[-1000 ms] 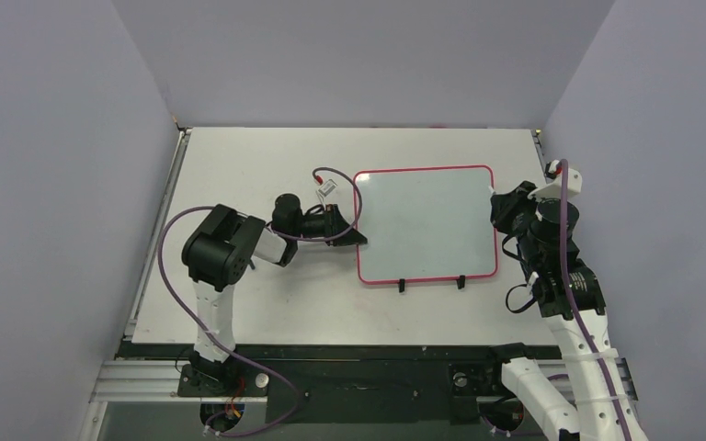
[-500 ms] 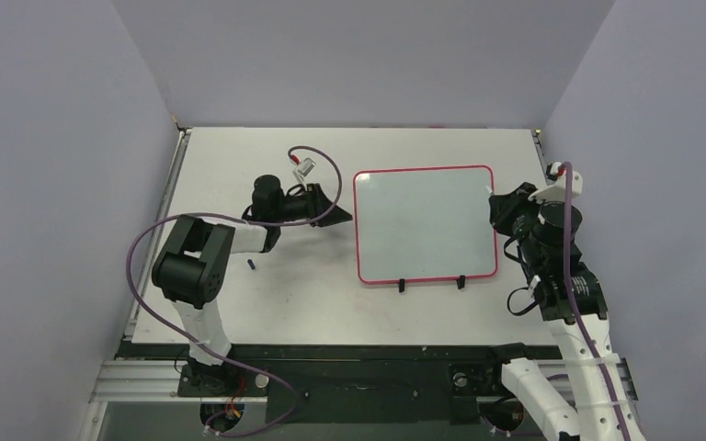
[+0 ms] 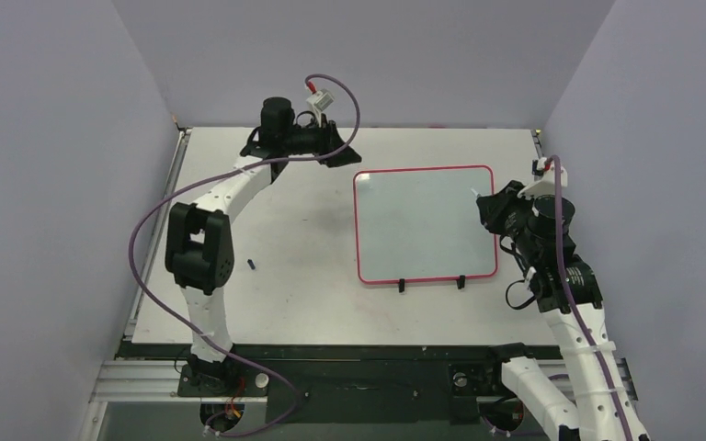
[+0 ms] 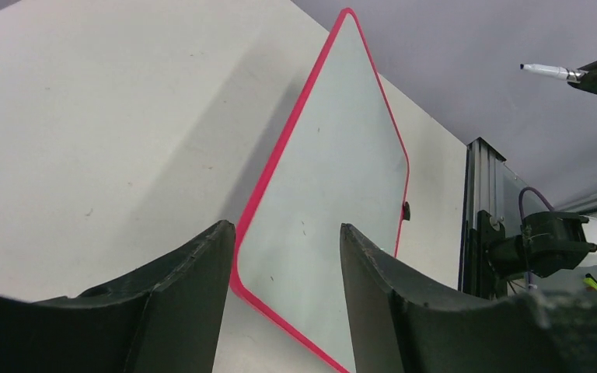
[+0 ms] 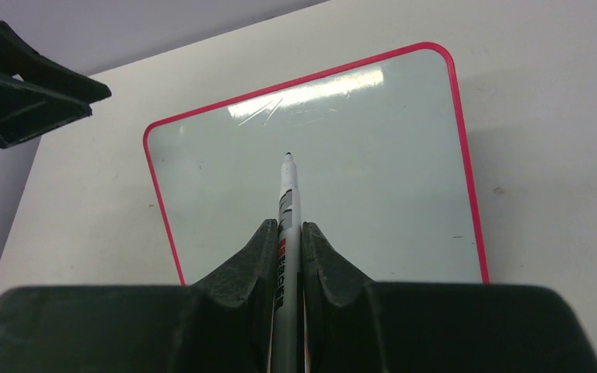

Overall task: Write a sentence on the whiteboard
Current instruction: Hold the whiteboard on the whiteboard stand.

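The whiteboard (image 3: 423, 230), glossy white with a thin pink-red frame, stands tilted on the table. Its surface is blank; no blue sentence shows on it. My right gripper (image 3: 490, 208) is at the board's right edge, shut on a grey pen (image 5: 288, 203). The pen's tip points over the board (image 5: 381, 179), above its surface. My left gripper (image 3: 338, 152) is open and empty, raised beyond the board's far left corner. In the left wrist view the board (image 4: 334, 171) lies below the open gripper (image 4: 288, 241), and the pen (image 4: 548, 71) shows at the top right.
A small dark blue cap (image 3: 252, 265) lies on the table left of the board. The board's two black feet (image 3: 402, 285) stick out at its near edge. Grey walls enclose the table on three sides.
My left arm has swung from the board's left edge up and away to the back. My right gripper has shifted slightly left towards the board.
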Available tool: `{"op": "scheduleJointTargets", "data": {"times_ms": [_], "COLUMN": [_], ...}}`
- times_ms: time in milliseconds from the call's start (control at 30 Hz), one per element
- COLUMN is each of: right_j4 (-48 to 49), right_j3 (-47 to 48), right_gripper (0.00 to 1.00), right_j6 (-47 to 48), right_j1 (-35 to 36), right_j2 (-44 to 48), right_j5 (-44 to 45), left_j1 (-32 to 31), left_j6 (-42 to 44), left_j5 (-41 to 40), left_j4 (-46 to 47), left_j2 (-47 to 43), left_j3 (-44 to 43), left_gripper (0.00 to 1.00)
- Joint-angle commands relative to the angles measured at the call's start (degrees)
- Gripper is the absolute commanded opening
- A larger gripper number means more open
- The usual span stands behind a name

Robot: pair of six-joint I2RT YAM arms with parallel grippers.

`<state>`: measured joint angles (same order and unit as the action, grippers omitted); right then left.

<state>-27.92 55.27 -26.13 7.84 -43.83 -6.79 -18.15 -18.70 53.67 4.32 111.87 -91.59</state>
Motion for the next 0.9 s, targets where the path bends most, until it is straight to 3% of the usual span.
{"op": "scheduleJointTargets", "data": {"times_ms": [0, 200, 400, 867], "right_j4": [1.24, -0.87, -1.15, -1.89], "right_j3": [2.35, 5.66, 6.35, 6.94], "right_gripper": [0.0, 0.0, 0.0, 0.0], "right_j6": [1.02, 1.53, 1.2, 1.49], "right_j1": [-0.56, -0.56, -0.54, -0.54], "right_j2": [-2.29, -5.52, -7.01, -7.26], "right_j5": [0.28, -0.8, -1.43, -2.28], "left_j1": [0.35, -0.86, -3.42, -3.28], "left_j6": [7.12, 2.51, 0.07, -14.09], "left_j5": [4.64, 9.08, 12.57, 14.02], "left_j4": [-15.65, -14.32, -14.7, -0.91], "left_j2": [9.66, 21.04, 26.97, 30.11], "left_j3": [-12.49, -23.53, -30.6, -36.55], "left_gripper": [0.51, 0.51, 0.5, 0.49]}}
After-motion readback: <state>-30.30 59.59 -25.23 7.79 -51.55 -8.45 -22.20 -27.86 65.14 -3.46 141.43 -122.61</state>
